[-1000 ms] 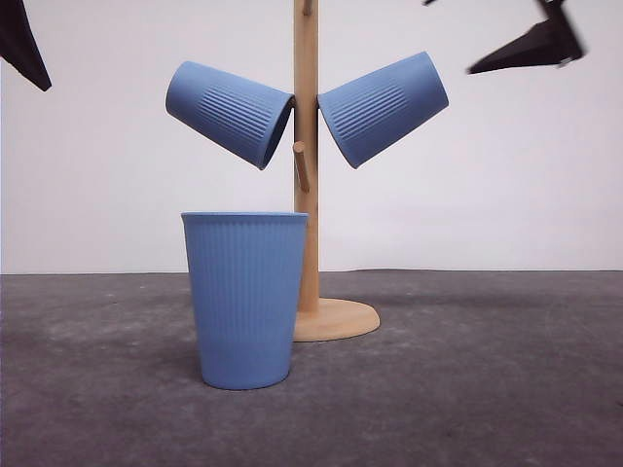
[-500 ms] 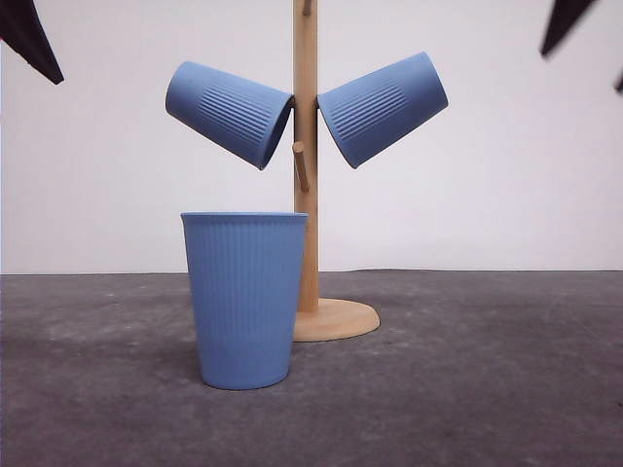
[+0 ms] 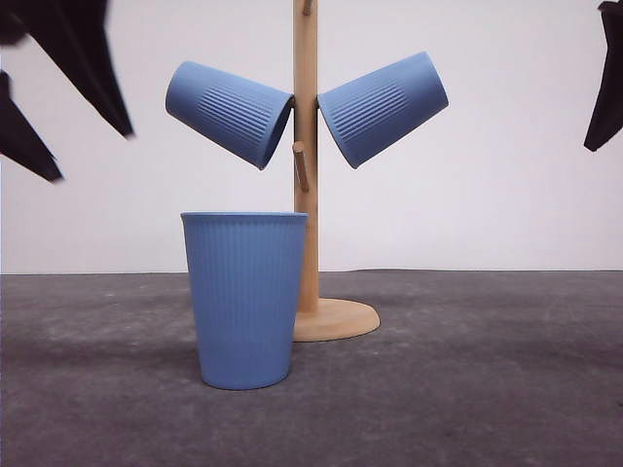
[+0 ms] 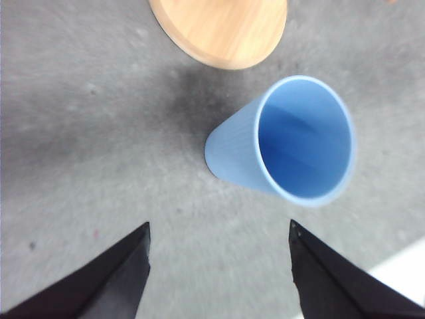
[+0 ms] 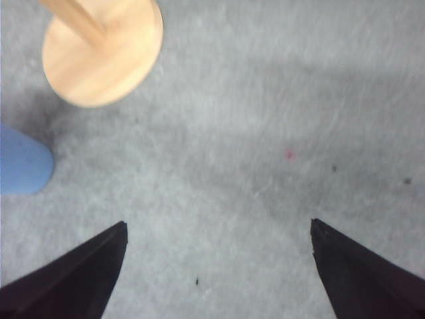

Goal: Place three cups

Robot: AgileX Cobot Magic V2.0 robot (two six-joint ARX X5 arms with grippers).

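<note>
We see three light-blue ribbed cups: one upright cup [image 3: 244, 300] on the tabletop just beside the wooden rack [image 3: 308, 195], two hung cups [image 3: 230, 112] on its pegs. Left gripper [image 4: 219, 266] and right gripper [image 5: 219, 266] gape, empty.

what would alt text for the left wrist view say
An upright light-blue ribbed cup, empty and seen from above, stands on a grey table just clear of a round wooden stand base. The open left gripper hangs above with its two dark fingers spread, holding nothing.
</note>
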